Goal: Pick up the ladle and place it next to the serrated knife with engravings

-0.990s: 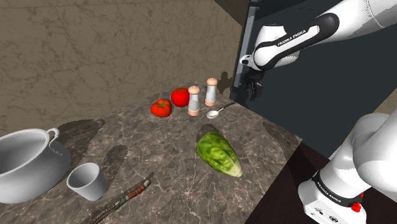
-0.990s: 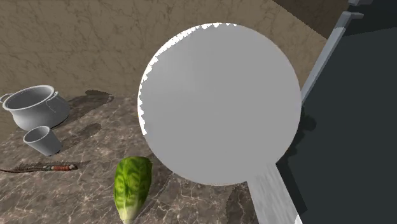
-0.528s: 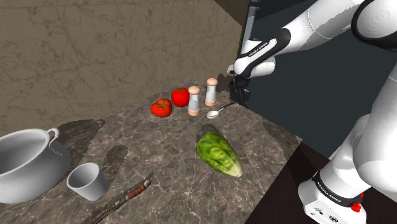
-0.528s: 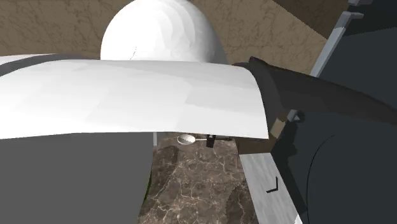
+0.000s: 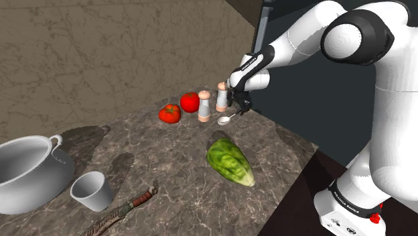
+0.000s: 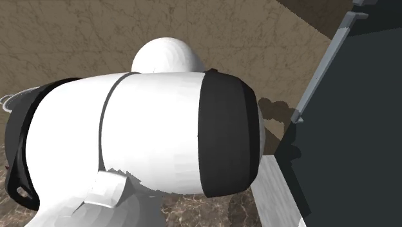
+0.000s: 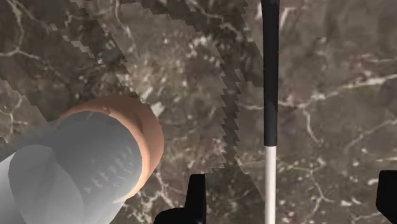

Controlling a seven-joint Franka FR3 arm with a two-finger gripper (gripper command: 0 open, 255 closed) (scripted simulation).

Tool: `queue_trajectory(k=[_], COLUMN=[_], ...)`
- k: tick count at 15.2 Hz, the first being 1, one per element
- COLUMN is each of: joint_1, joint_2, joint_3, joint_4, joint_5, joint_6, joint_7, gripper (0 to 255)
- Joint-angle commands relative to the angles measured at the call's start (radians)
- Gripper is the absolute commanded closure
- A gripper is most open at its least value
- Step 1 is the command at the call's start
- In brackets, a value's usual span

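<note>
Now hanging with gripper (image 7: 292, 194) spread wide astride the ladle (image 7: 270, 76) (shaker (image 7: 95, 159) just beside); risks nudging that shaker on descent, or pinching the thin handle off-centre.

In the shoulder view the gripper (image 5: 238, 108) no longer sits high against the dark panel (image 5: 295, 110) at the upper right. It now hangs lower and further left, just above the handle of the ladle (image 5: 226, 119) and just beside the right-hand shaker (image 5: 222, 96). The arm (image 5: 348, 33) has swung round, so its big white elbow with a dark joint now stands in the upper right corner. In the second exterior view a white arm link with a dark band (image 6: 148, 142) covers the left and middle of the frame. A grey disc stood there first, then a flat white link. This link hides the lettuce (image 5: 230, 161) and the cup (image 5: 92, 190).
</note>
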Motion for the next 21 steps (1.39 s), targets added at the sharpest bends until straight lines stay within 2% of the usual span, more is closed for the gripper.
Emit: queue_trajectory(k=[1, 6, 14, 15, 21], joint_1=[-0.011, -0.026, -0.026, -0.026, -0.026], joint_2=[0.034, 0.089, 0.089, 0.089, 0.089], joint_3=[0.016, 0.038, 0.038, 0.038, 0.038], joint_4=[0.013, 0.03, 0.03, 0.03, 0.03], joint_5=[0.016, 0.041, 0.041, 0.041, 0.041], joint_6=[0.021, 0.058, 0.058, 0.058, 0.058], joint_7=[-0.02, -0.037, -0.037, -0.037, -0.037], gripper=[0, 0, 0, 255, 255])
